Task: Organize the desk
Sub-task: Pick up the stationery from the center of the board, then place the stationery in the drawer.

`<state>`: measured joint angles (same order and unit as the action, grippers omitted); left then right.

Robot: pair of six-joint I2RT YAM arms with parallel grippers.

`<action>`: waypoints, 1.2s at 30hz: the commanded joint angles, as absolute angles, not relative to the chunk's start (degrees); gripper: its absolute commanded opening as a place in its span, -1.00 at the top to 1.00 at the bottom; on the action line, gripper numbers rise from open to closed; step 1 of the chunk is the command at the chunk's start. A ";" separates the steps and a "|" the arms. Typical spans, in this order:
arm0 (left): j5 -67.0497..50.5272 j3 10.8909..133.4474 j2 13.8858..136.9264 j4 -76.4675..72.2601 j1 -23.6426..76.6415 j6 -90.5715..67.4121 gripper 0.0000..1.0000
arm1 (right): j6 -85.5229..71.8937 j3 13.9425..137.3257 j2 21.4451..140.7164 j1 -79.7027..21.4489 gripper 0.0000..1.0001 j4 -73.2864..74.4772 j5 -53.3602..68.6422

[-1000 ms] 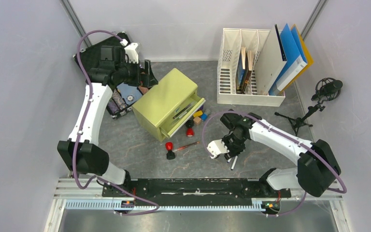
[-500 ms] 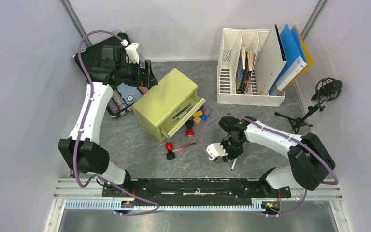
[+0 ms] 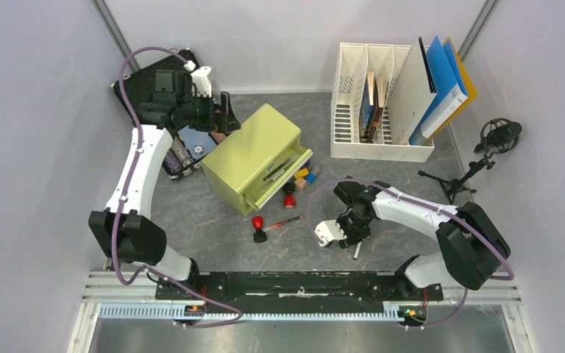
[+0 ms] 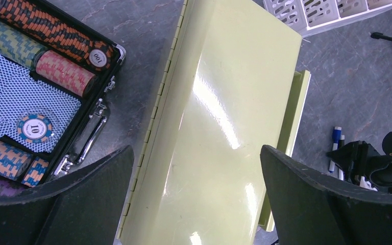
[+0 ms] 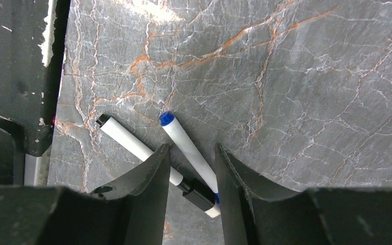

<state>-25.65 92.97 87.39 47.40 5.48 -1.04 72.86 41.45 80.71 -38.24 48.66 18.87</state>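
Pale grey walls close in the desk [image 3: 213, 213], a dark marbled slab that spreads under everything. A yellow-green cabinet [image 3: 254, 151] sits left of its middle with one drawer pulled out. Above the cabinet's top hangs the left gripper [image 4: 195, 163], its jaws spread wide and holding nothing. Just left of the cabinet lies an open case [image 4: 89, 130] of poker chips and cards. To the cabinet's right, toward the near edge, the right gripper [image 5: 193, 153] is low over the desk. Its jaws are about half apart, astride a blue-capped marker [image 5: 181, 138]. A second marker [image 5: 127, 140] meets that one between the fingers, and neither looks pinched. Behind and right of the cabinet stands a white file rack [image 3: 379, 110].
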 commanded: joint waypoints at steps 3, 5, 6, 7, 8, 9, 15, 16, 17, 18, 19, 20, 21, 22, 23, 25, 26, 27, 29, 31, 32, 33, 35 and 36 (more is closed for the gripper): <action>-25.82 92.42 85.83 45.26 5.10 -1.41 -1.00 | 72.33 39.64 81.20 -38.32 0.28 45.09 17.28; -25.84 92.47 85.84 45.22 5.10 -1.39 -1.00 | 72.77 39.92 81.87 -38.39 0.44 43.77 16.14; -25.84 92.51 85.78 45.20 5.10 -1.37 -1.00 | 73.33 40.17 82.19 -38.40 0.49 43.25 15.50; -25.93 92.58 85.81 45.18 5.10 -1.40 -1.00 | 74.18 40.74 82.74 -38.41 0.54 42.68 15.01; -25.93 92.55 85.82 45.18 5.10 -1.36 -1.00 | 74.62 41.44 83.35 -38.41 0.58 42.48 14.53; -26.04 92.63 85.93 45.18 5.10 -1.45 -1.00 | 75.34 42.65 84.35 -38.43 0.63 42.47 14.08; -25.50 92.46 85.54 45.12 5.10 -1.15 -1.00 | 77.60 51.99 90.78 -38.42 0.86 43.40 11.04; -25.34 92.40 85.41 45.09 5.10 -1.06 -1.00 | 77.88 53.40 91.47 -38.48 0.90 43.69 10.60; -25.04 92.40 85.28 45.09 5.10 -0.85 -1.00 | 78.34 55.22 92.15 -38.50 0.95 44.28 10.22; -24.88 92.31 85.21 45.09 5.10 -0.80 -1.00 | 78.65 56.81 92.50 -38.50 1.00 44.69 10.00; -24.61 92.37 85.12 45.09 5.10 -0.69 -1.00 | 79.06 58.69 92.71 -38.50 1.00 45.18 9.62; -24.53 92.37 85.05 45.13 5.10 -0.53 -1.00 | 79.52 60.85 92.85 -38.51 1.00 46.00 9.45; -24.44 92.37 85.03 45.09 5.10 -0.61 -1.00 | 79.99 63.56 93.02 -38.54 1.00 47.16 9.57; -24.43 92.38 84.96 45.04 5.10 -0.57 -1.00 | 80.18 66.01 93.20 -38.57 1.00 48.18 9.55; -24.35 92.40 84.90 45.11 5.10 -0.49 -1.00 | 80.24 68.91 93.54 -38.66 1.00 49.27 9.61; -24.36 92.46 85.05 45.09 5.10 -0.47 -1.00 | 80.70 74.73 94.15 -39.05 1.00 51.80 9.69; -24.26 92.46 84.91 45.13 5.10 -0.50 -1.00 | 80.79 77.56 94.66 -39.45 1.00 52.95 9.44; -24.26 92.47 84.95 45.10 5.10 -0.45 -1.00 | 81.19 80.90 95.30 -40.03 1.00 54.42 9.01; -24.10 92.47 84.74 45.10 5.11 -0.27 -1.00 | 81.70 86.50 96.62 -41.22 1.00 56.25 8.05; -23.83 92.38 84.60 45.09 5.10 -0.09 -1.00 | 82.30 91.58 98.04 -42.35 1.00 57.53 7.84; -23.79 92.37 84.56 45.11 5.10 -0.09 -1.00 | 82.63 93.85 98.89 -42.76 1.00 57.97 7.83; -23.73 92.30 84.55 45.13 5.10 -0.09 -1.00 | 82.93 95.70 99.85 -43.39 1.00 58.10 7.67; -23.73 92.04 84.47 45.09 5.10 -0.09 -1.00 | 83.41 98.34 101.46 -44.40 1.00 58.02 7.35; -23.73 91.94 84.38 45.02 5.14 -0.09 -1.00 | 83.36 99.59 102.43 -44.87 1.00 57.82 7.44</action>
